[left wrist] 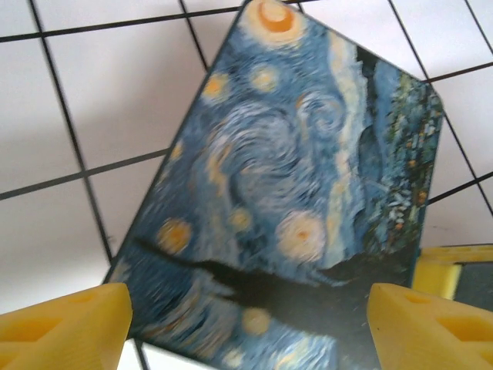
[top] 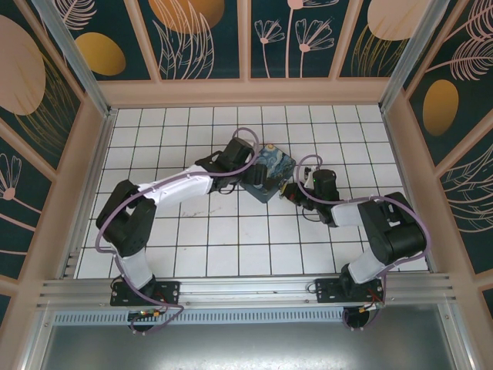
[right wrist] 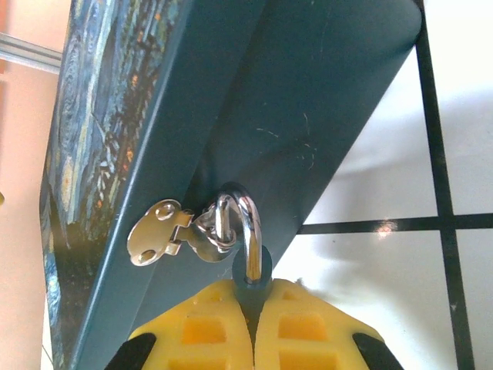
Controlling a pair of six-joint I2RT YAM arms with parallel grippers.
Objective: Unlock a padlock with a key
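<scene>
The padlock [right wrist: 254,266] has a small blue body and a shiny shackle that passes through the metal hasp [right wrist: 158,231] on the dark side wall of the starry-night box [right wrist: 308,100]. My right gripper [right wrist: 253,308] is shut on the padlock's body, its yellow fingers [right wrist: 192,331] pressed together around it. In the top view this gripper [top: 291,190] sits at the box's right side. My left gripper [left wrist: 246,331] hovers open over the printed lid [left wrist: 300,177], fingers [left wrist: 65,327] wide apart with nothing between them. From above, the left gripper [top: 248,179] is at the box's left edge. The key is out of view.
The box [top: 271,171] lies in the middle of the white tiled floor [top: 200,231]. Wooden-framed patterned walls [top: 246,92] enclose the floor on three sides. An aluminium rail [top: 246,289] carrying both arm bases runs along the near edge.
</scene>
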